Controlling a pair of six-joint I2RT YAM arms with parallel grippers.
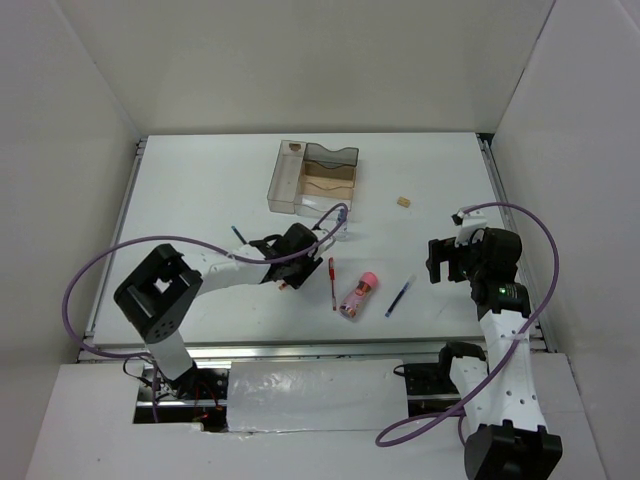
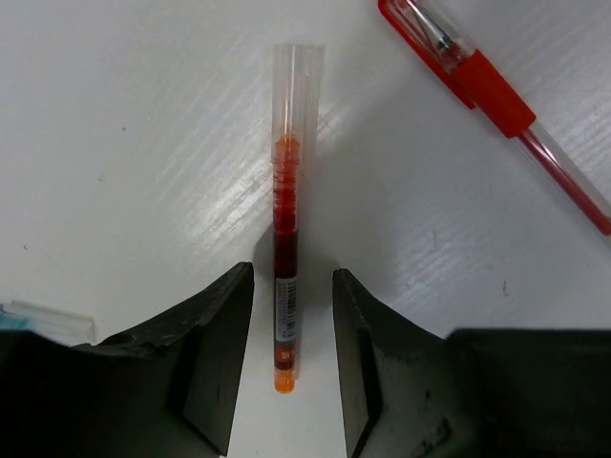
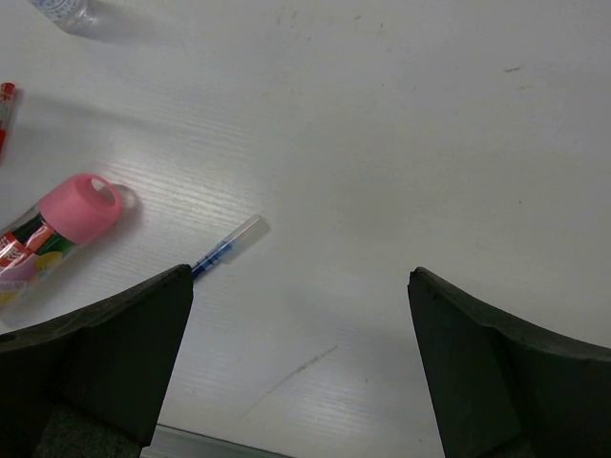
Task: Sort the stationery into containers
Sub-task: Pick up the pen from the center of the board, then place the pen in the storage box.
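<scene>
The left pincer (image 2: 291,277) stands with its 2 jaws apart, straddling an orange pen (image 2: 285,219) without touching it, on the near side of the tray (image 1: 283,188). A red pen (image 2: 496,91) lies just beside. The right pincer (image 3: 301,279) gapes wide, right of the tray, near a blue pen (image 3: 224,248) and pink tube (image 3: 67,215). Only the top view shows the tray, 1 beige block (image 1: 294,148) to its right.

Table (image 1: 200,190) bears tray (image 1: 284,186), red pen (image 1: 332,283), blue pen (image 1: 400,296), pink tube (image 1: 359,295), block (image 1: 404,202).
</scene>
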